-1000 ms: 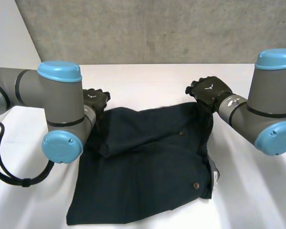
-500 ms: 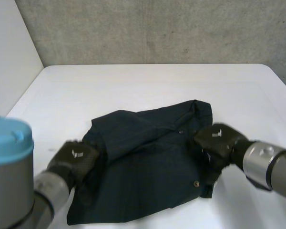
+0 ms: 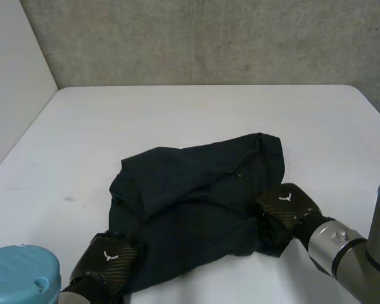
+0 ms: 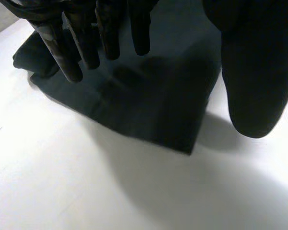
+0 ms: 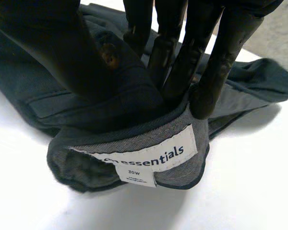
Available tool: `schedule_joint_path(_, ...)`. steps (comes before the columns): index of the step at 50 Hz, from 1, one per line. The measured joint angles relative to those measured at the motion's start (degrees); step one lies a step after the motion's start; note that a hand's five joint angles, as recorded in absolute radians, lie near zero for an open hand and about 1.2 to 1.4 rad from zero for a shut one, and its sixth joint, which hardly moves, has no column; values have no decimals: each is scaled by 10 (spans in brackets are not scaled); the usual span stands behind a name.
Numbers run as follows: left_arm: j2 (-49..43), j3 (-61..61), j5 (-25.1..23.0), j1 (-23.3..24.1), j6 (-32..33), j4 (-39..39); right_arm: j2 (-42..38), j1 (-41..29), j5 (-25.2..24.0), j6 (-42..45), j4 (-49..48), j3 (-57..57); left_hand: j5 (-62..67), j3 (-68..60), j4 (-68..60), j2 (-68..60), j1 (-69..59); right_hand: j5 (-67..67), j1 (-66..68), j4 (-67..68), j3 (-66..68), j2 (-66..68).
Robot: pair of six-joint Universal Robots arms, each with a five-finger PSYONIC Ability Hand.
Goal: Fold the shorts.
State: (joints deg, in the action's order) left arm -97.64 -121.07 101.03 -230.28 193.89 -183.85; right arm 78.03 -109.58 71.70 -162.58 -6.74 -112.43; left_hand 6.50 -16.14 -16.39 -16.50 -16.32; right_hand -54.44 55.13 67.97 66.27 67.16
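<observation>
2 hands on the near edge of the shorts (image 3: pixel 196 209), 1 per corner. Shorts lie crumpled approx. mid-table (image 3: pixel 177 120), slightly toward the table's front edge. Their long axis runs across the table, tilted a bit: leg end at the table's left-front, waistband end at its right.

Left hand (image 3: pixel 106 269) is at the leg-hem corner, nearest the table's front edge. In the wrist view its fingers (image 4: pixel 72 52) hang straight over the cloth (image 4: pixel 149 100) and the thumb (image 4: pixel 254 81) stands apart over bare table beside the corner. So it's spread wide and grips nothing.

Right hand (image 3: pixel 285 206) is at the waistband corner. Wrist view: fingers (image 5: pixel 216 62) and thumb (image 5: pixel 53 52) pinch the rolled waistband, w/ the white "essentials" label (image 5: pixel 149 155) turned outward just below the fingertips.

The left hand is nearer than the right. Fabric stretches away from them toward the table's back edge, so I'd judge the next move a lift-and-carry that way, once the left hand closes.

Look: dark navy, soft, heavy creases, part already doubled over at the left, small button (image 3: pixel 240 175) near the fly.
</observation>
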Motion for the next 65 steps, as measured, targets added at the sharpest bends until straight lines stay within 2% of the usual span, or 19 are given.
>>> schedule_joint_path(4,-24,2,16,-1,1,-31,-5,0,13,-4,-4,9,76,-77,-76,-74,-85,0,0,1,0,0)
schedule_joint_path(6,-32,3,22,-2,1,-42,-7,0,16,-4,-4,11,182,-186,-185,-182,-206,0,0,1,0,0)
schedule_joint_path(7,-33,3,23,-2,1,-45,-7,0,16,-4,-3,12,182,-186,-185,-182,-206,0,0,1,0,0)
schedule_joint_path(10,-40,5,29,-3,1,-69,-8,1,19,-1,2,17,434,-440,-439,-445,-447,0,0,1,0,0)
schedule_joint_path(11,-40,5,29,-3,1,-69,-8,1,19,-1,2,17,434,-440,-439,-445,-447,0,0,1,0,0)
schedule_joint_path(12,-38,7,31,-4,2,-83,-5,1,18,5,10,21,498,-509,-512,-511,-484,0,0,1,0,0)
schedule_joint_path(18,-2,23,32,-5,4,-94,21,3,18,34,46,41,498,-517,-521,-519,-484,0,0,1,0,0)
schedule_joint_path(25,144,130,29,-11,52,-54,120,6,19,123,142,148,498,-518,-523,-520,-484,-6,0,1,13,0)
schedule_joint_path(30,232,261,26,-13,98,-14,182,6,19,146,240,311,498,-518,-523,-521,-484,-8,0,1,13,0)
schedule_joint_path(35,259,369,26,-12,111,18,194,7,17,146,321,453,498,-519,-523,-521,-484,-9,0,2,13,0)
schedule_joint_path(38,254,406,26,-10,112,29,188,7,17,145,343,500,498,-519,-523,-521,-484,-9,0,2,13,0)
schedule_joint_path(45,194,445,26,-13,110,37,134,7,16,143,353,527,498,-519,-523,-522,-484,-13,0,2,13,0)
schedule_joint_path(52,42,448,25,-38,109,34,5,0,17,146,330,510,498,-521,-523,-522,-484,-16,0,2,13,0)
schedule_joint_path(55,-5,454,25,-50,109,32,-4,0,17,146,327,510,498,-521,-523,-522,-484,-16,0,2,13,0)
schedule_joint_path(56,-81,475,25,-69,109,24,-86,-4,23,146,286,517,498,-521,-523,-522,-484,-16,0,2,13,0)
schedule_joint_path(59,-166,516,26,-86,108,13,-149,-8,38,144,235,533,498,-521,-523,-522,-484,-16,0,2,13,3)
schedule_joint_path(62,-228,563,27,-96,108,1,-178,-9,51,142,203,543,498,-521,-523,-522,-484,-16,0,2,13,3)
schedule_joint_path(64,-313,650,27,-108,107,-22,-246,-16,92,139,83,571,498,-521,-523,-522,-484,-16,0,2,13,3)
schedule_joint_path(65,-323,662,27,-110,107,-25,-250,-17,94,138,73,572,498,-521,-523,-522,-484,-16,0,2,13,3)
